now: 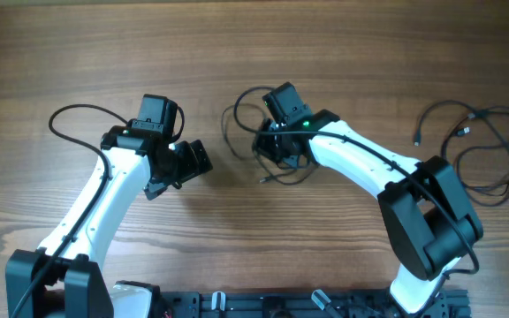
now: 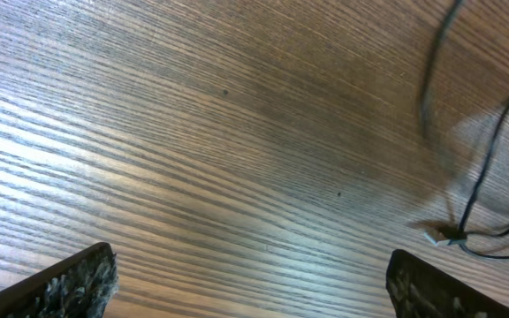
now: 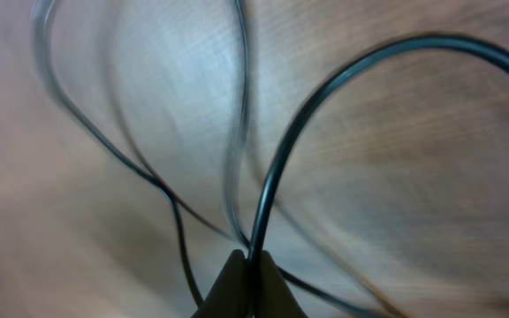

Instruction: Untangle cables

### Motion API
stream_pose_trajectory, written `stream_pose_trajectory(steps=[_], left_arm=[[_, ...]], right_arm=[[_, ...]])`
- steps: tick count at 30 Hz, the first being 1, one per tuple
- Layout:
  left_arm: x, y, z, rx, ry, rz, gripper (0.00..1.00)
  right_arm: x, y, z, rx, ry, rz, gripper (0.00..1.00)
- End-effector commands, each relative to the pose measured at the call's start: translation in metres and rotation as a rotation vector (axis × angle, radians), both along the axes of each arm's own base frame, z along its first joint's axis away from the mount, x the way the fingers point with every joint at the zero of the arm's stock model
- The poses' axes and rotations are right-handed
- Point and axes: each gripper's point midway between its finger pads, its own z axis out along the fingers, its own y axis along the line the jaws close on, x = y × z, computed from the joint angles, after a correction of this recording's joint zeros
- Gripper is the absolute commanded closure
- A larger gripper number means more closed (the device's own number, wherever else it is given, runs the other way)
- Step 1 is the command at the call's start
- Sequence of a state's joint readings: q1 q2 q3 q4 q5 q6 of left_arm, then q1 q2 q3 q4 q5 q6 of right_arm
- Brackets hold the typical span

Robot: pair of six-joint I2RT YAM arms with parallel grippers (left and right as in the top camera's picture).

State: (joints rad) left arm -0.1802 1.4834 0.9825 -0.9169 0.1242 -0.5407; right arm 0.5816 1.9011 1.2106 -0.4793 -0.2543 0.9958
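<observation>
Bare table (image 1: 78,53) lies left; looped cables (image 1: 233,124) clutter middle and right

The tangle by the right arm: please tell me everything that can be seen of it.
The tangle is a few thin black cords, rubbery-looking, bunched in loose crossing loops on the wooden table near its middle. A small plug sticks out at its near edge. The right hand is shut on one strand.

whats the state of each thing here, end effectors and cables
left end effector, open, holding nothing
right end effector, shut on one strand of the centre cables
centre cables, tangled in overlapping loops, one strand pinched
right-side cables, loose loops lying apart from both end effectors, not held
</observation>
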Motion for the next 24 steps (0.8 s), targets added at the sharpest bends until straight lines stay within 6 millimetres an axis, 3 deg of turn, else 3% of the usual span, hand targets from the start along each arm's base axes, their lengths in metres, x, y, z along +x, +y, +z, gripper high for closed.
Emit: stream_pose_trajectory(steps=[1, 3, 6, 10, 14, 18, 24], left_arm=[[-0.002, -0.005, 0.0, -0.032, 0.013, 0.01, 0.0], [-0.001, -0.01, 0.001, -0.061, 0.008, -0.006, 0.0], [0.006, -0.038, 0.01, -0.209, -0.042, -0.125, 0.0], [0.012, -0.065, 0.024, -0.372, -0.081, -0.171, 0.0], [0.008, -0.086, 0.039, -0.513, -0.098, -0.248, 0.0], [0.006, -0.09, 0.042, -0.543, -0.091, -0.249, 0.0], [0.006, -0.089, 0.042, -0.542, -0.091, -0.249, 0.0]], right_arm=[[-0.005, 0.001, 0.041, 0.003, -0.109, 0.304, 0.96], [-0.005, -0.006, 0.076, -0.019, -0.18, 0.418, 0.96], [-0.02, -0.015, 0.136, -0.038, -0.264, 0.548, 0.96], [-0.042, -0.008, 0.185, 0.073, -0.343, 0.629, 0.96], [-0.048, 0.0, 0.201, 0.15, -0.373, 0.64, 0.96], [-0.052, 0.022, 0.223, 0.306, -0.414, 0.682, 0.96], [-0.047, 0.034, 0.264, 0.539, -0.499, 0.715, 0.96]])
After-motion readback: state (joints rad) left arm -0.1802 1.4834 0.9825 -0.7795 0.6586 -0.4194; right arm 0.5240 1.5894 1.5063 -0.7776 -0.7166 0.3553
